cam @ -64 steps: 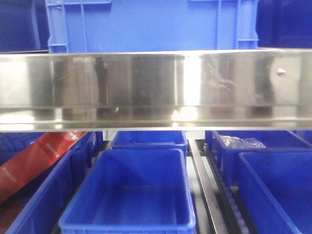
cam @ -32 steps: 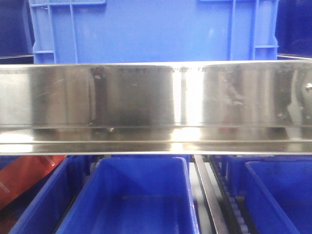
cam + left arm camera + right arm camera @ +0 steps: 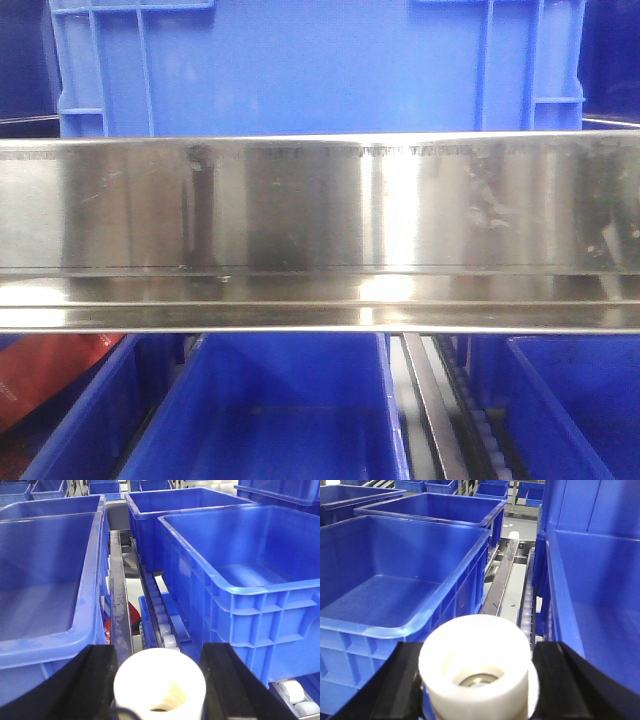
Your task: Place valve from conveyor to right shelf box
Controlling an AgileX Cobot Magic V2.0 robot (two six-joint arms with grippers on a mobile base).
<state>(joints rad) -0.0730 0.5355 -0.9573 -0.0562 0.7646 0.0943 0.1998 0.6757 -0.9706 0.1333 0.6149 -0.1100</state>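
The left claw (image 3: 159,655) is clenched on a white, cup-shaped valve, the left-hand valve (image 3: 160,682). Its black fingers (image 3: 95,680) press the valve's sides at the near edge of the left wrist view. Beyond it a metal rail (image 3: 120,615) and a roller track (image 3: 165,630) run away between a blue box on the left (image 3: 75,635) and a deeper blue box on the right (image 3: 260,587).

The right claw (image 3: 479,650) is likewise grasping a white valve, the right-hand valve (image 3: 475,655), with its open round mouth facing the camera. This valve sits near a large blue box (image 3: 410,625) on the left, with a tall blue wall (image 3: 580,565) on the right and a metal channel (image 3: 507,575) between them.

In the front view a scratched steel shelf beam (image 3: 320,230) spans the middle, with a blue crate (image 3: 310,65) above it. More blue bins (image 3: 290,400) and something red (image 3: 50,375) show below.
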